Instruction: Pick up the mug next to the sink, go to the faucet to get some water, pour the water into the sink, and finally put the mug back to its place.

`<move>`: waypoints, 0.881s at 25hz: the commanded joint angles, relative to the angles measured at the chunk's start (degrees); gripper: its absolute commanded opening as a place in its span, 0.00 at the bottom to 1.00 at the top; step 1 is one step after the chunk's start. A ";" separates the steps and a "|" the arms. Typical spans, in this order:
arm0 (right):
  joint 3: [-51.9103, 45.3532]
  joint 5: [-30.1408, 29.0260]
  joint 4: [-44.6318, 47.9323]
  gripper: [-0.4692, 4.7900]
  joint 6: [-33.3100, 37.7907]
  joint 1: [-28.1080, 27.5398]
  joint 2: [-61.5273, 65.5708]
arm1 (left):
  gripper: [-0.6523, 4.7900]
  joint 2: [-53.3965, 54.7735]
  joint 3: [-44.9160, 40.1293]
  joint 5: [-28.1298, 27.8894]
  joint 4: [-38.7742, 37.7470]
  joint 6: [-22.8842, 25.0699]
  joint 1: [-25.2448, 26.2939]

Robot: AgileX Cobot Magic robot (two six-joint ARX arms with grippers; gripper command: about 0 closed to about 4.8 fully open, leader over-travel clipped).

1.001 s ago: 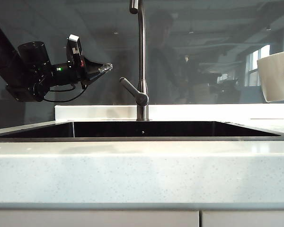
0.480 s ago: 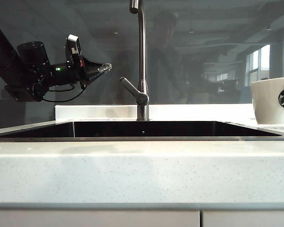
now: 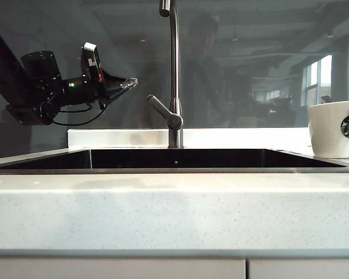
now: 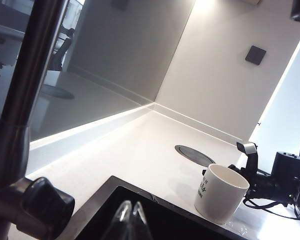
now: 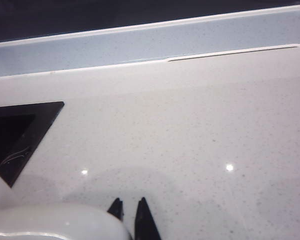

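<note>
The mug (image 3: 335,129) has come down onto the bench (image 3: 174,203) beside the sink (image 3: 174,158), the right gripper (image 5: 128,212) fingers still pinching it. The left gripper (image 3: 128,83), fingers pressed together, hangs by the faucet (image 3: 174,75). Only letting go seems left.

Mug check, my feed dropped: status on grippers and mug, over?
Left gripper shut, empty, hovering left of faucet. Right gripper at the mug, grip unclear. Mug upright on counter right of sink. Nothing in the way.

Low frontal view; wrist close-ups.
</note>
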 commanded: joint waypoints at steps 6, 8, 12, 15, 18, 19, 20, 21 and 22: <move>0.39 -1.33 2.71 0.08 1.27 0.46 0.26 | 0.11 -0.35 0.13 0.28 0.70 -0.15 -0.04; 0.39 -1.36 2.69 0.08 1.27 0.57 0.26 | 0.11 -0.35 0.13 0.31 0.70 -0.15 -0.04; 0.39 -1.22 1.77 0.26 1.27 0.61 0.26 | 0.11 -0.35 0.13 0.46 0.70 -0.13 -0.04; 0.39 -1.11 0.92 0.27 1.27 0.31 0.24 | 0.11 -0.35 0.13 0.46 0.70 -0.13 -0.04; 0.37 -1.11 0.07 0.27 1.25 0.28 0.24 | 0.11 -0.35 0.13 0.46 0.70 -0.13 -0.04; 0.37 -1.07 -0.52 0.28 1.25 0.28 0.20 | 0.11 -0.33 0.13 0.46 0.70 -0.13 -0.04; 0.37 -1.09 -0.81 0.28 1.25 0.22 0.20 | 0.11 -0.35 0.13 0.46 0.70 -0.11 -0.04; 0.28 -1.25 -1.03 0.28 1.33 -0.09 0.13 | 0.11 -0.35 0.13 0.48 0.70 -0.13 -0.04; 0.26 -1.25 -1.09 0.29 1.36 -0.09 0.09 | 0.11 -0.35 0.13 0.48 0.68 -0.13 -0.04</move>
